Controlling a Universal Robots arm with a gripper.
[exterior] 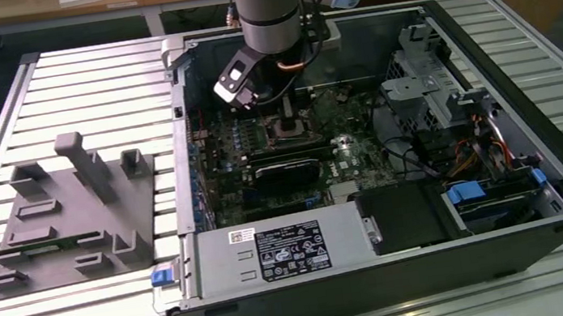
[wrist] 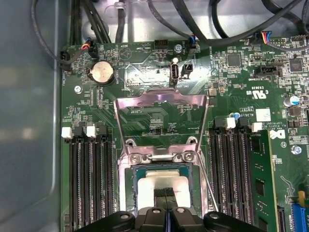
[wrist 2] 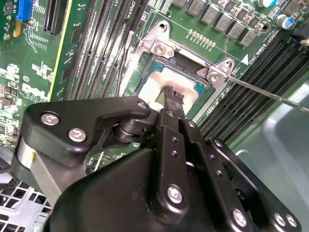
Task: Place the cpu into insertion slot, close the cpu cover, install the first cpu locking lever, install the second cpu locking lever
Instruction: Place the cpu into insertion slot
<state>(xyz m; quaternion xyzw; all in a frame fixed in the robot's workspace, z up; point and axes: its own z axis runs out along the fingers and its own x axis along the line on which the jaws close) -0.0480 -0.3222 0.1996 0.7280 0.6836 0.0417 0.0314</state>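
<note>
Desk [exterior: 53, 82]: slatted metal, carries open computer case [exterior: 406, 272]. On exterior view's clock face, grey fixture block [exterior: 71, 214] sits at 9 o'clock of case.

End effector [wrist 2: 173, 96]: clenched, nothing between fingers; tips on or just over cpu, contact unclear.

cpu cover [wrist: 161, 102]: lies open, clear of insertion slot [wrist: 129, 193].

cpu [wrist: 145, 193]: inside insertion slot, looks flat. Small flat square, pale silver-beige face.

Handling, your judgement: light, stiff, thin; smooth face likely slippery; slot contacts fragile. Grip opposite edges, press gently.

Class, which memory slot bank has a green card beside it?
The bank across the insertion slot from the coin cell; the other bank runs beside the case wall.
</note>
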